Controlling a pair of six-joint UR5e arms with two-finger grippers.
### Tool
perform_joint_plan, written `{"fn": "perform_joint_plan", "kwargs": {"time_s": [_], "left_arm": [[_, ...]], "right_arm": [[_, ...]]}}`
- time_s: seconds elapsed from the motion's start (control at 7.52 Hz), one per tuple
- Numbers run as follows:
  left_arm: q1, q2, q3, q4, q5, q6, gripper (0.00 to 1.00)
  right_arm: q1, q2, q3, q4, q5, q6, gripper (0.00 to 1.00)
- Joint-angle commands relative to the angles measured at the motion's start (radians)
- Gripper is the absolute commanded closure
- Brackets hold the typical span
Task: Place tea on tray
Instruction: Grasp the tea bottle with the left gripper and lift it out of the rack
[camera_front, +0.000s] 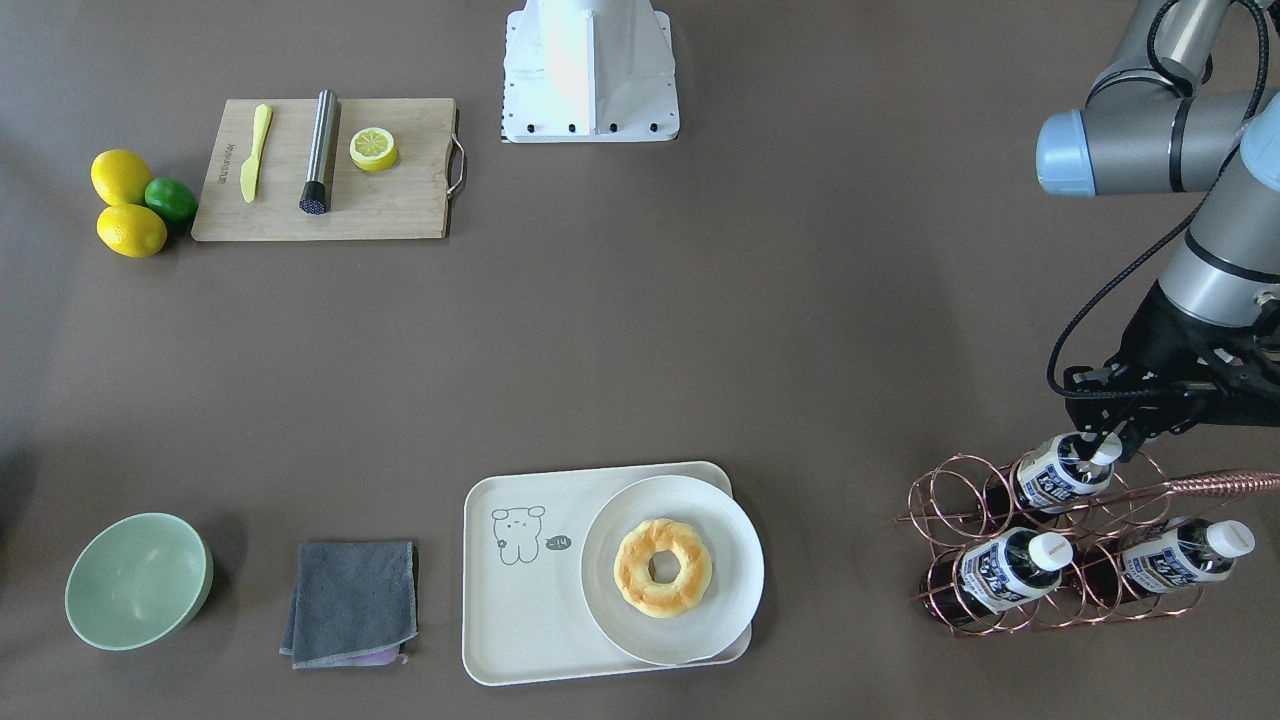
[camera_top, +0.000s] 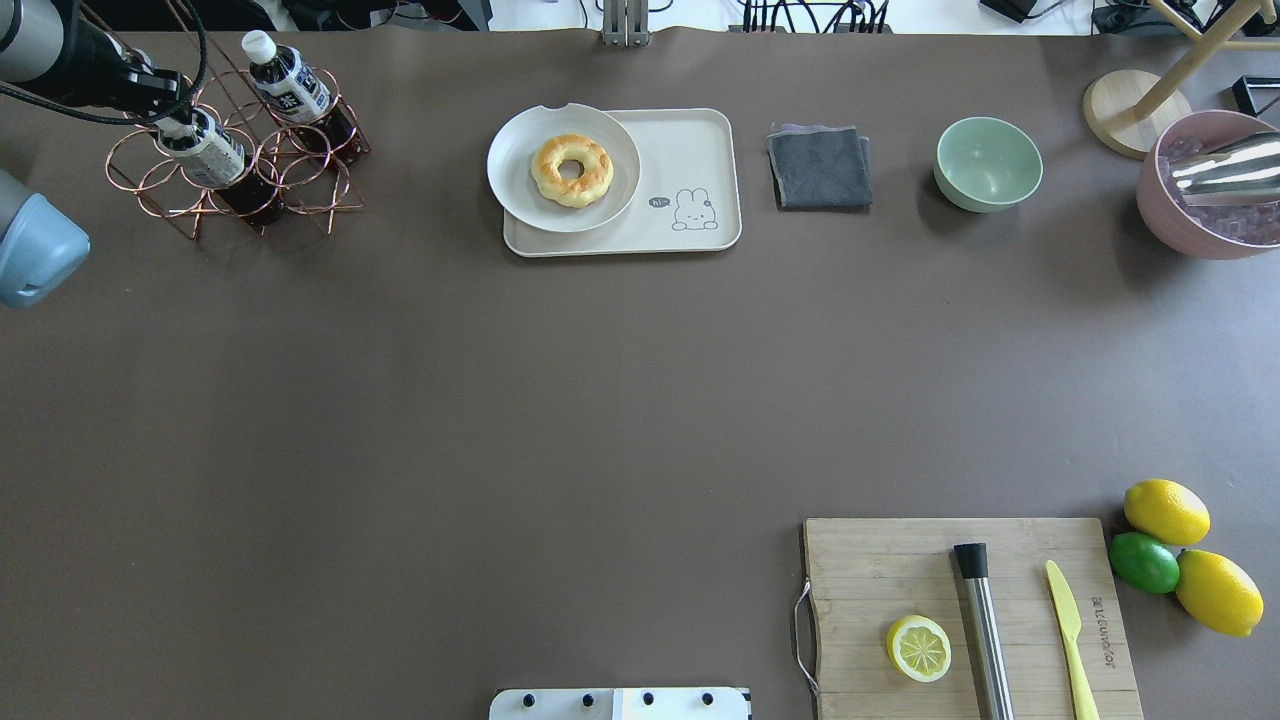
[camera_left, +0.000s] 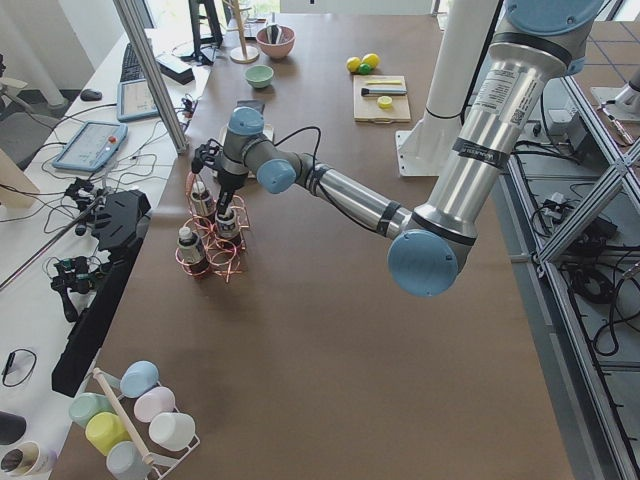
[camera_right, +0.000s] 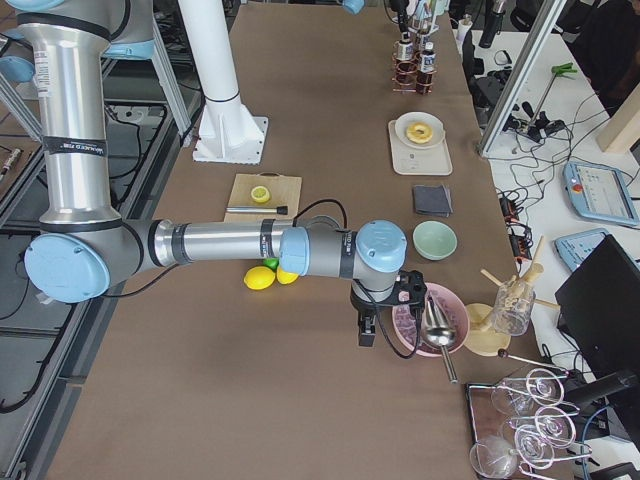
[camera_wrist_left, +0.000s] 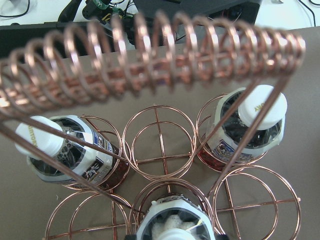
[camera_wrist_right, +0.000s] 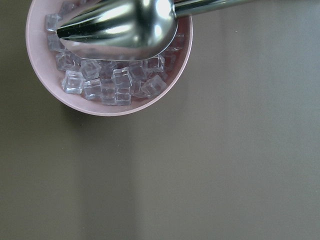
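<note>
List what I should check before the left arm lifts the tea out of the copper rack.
1. Left gripper at the cap of the tea: ok.
2. Fingers closed on the cap: cannot tell; no view shows them clearly.
3. Lift path free of the rack's coiled handle: cannot tell; it runs close beside the tea.
4. Bare space on the tray: ok; the bear half is free, while the plate with the doughnut covers the other half.
5. Right arm out of the way: ok; it is far off by the pink bowl.
</note>
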Motion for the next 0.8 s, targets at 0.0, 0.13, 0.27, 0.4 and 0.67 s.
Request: {"fn": "perform_joint_plan", "kwargs": {"time_s": [0.0,0.13,0.27,0.4,0.67], "left_arm": [[-0.046,-0.023,-0.006,0.021,-0.029,0.010,1.00],[-0.079,-0.035,-0.007,0.045,-0.070,0.010,1.00],[-0.100,-0.052,-0.019,0.079,-0.083,0.020,1.00],[-0.116,-0.069,-0.047,0.147,-0.083,0.066,1.00],[-0.151,-0.099,-0.135,0.286,-0.085,0.106,1.00]], "right_arm": [[0.000,-0.001,-0.001,0.000,-0.001,0.000,0.00],[0.000,-0.002,-0.001,0.000,0.001,0.000,0.00],[0.000,-0.002,-0.001,0.000,0.001,0.000,0.00],[0.000,-0.002,-0.002,0.000,0.001,0.000,0.00],[0.000,-0.002,-0.001,0.000,0.001,0.002,0.00]]}}
